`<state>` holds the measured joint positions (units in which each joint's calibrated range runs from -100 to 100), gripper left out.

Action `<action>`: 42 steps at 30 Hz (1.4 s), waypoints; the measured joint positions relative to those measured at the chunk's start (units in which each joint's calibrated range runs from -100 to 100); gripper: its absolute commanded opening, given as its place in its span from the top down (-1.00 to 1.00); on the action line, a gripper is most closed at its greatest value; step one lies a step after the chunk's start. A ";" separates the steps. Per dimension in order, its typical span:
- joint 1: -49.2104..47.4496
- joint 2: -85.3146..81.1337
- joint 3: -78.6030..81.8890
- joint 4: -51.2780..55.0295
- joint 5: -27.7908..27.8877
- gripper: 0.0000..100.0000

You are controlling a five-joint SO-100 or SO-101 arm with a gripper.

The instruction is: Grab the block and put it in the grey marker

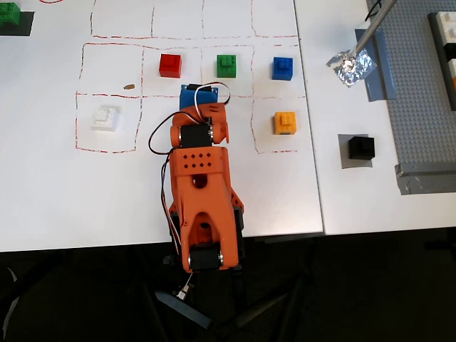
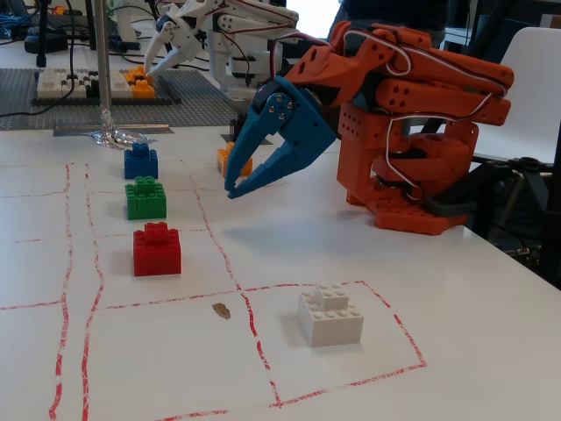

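Black block [image 1: 360, 147] at the right of the overhead view, a little above mid-height, already sitting on the grey marker [image 1: 344, 161], whose dark edge shows around it on the left and bottom. Only partly visible in the fixed view. Well apart from the 5 other coloured bricks in the red-lined grid.

Gripper [image 2: 233, 188] held out in front of the orange arm, just left of centre in the fixed view, blue fingers pointing down and left, tips hanging above the table. Jaws shut, nothing between them. In the overhead view only the blue top of the gripper [image 1: 199, 96] shows above the arm, near centre, so no reading of the gap from there.

Likely handling of the block: hard moulded plastic, stiff, light, not fragile. Smooth, glossy side walls, so probably a little slippery under plastic fingers; squeezing 2 opposite flat faces squarely should hold. Best hold judged to be low to mid-height on the body, below the raised stud on top, jaws parallel to a pair of sides. Gripping on the stud or across a corner would risk a twist or pop-out.

Judging by position alone, placement looks done or nearly so.
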<state>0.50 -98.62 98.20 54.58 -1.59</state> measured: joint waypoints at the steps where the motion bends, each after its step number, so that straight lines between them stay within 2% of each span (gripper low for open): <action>1: 0.00 0.00 0.00 0.00 0.00 1.00; 42: 0.00 0.00 0.72 -1.61 1.32 0.97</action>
<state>0.50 -98.62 98.92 52.97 -0.27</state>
